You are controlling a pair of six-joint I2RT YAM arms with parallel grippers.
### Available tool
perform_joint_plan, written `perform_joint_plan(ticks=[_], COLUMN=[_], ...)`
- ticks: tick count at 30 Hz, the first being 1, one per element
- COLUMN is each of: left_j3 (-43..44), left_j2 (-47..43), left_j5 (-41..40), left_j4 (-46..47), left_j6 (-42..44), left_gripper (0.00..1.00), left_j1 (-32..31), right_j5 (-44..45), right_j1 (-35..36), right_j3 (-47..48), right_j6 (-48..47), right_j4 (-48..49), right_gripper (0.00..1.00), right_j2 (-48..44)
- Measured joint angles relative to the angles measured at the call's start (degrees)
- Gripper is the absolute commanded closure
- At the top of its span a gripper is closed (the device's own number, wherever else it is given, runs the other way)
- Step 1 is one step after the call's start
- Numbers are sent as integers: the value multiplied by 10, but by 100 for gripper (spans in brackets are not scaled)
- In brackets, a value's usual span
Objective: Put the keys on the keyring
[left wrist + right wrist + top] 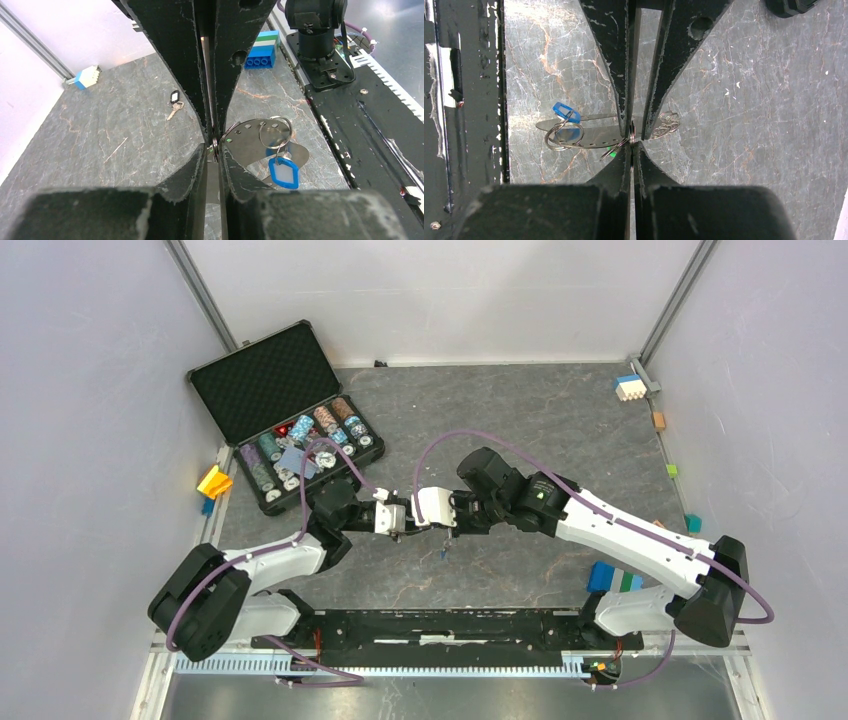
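Above the table's (100, 125) middle, the right end effector (632, 144) is clamped tight on the keyring (665, 124), with the blue-tagged key (283, 172) hanging from it. The left end effector (214, 150) stands narrowly parted about the same keyring; grip unconfirmed. Step judged: handover. Next: fetch the black-tagged key (174, 98), which lies well apart.

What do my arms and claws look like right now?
The left arm and right arm are white links with black joints, each trailed by a purple cable. The right one shows a small green light. The left claw and right claw have white bodies and black, tapered, scuffed fingers.
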Motion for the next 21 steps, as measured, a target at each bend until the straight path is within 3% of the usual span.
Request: perform_joint_plan(ticks=[12, 18, 21], left_j3=[0, 0, 0], left_j2=[6, 6, 6], left_j5=[2, 2, 2], left_j4=[2, 2, 2], left_j6=[-13, -23, -24], left_gripper=[81, 98, 98], left_j1=[0, -1, -1], right_j5=[-2, -3, -3], right_j1=[0, 0, 0], right_j3=[0, 0, 0], right_j6=[0, 0, 0], right_j4=[0, 0, 0], right_gripper=[100, 100, 100], right_j2=[2, 3, 3])
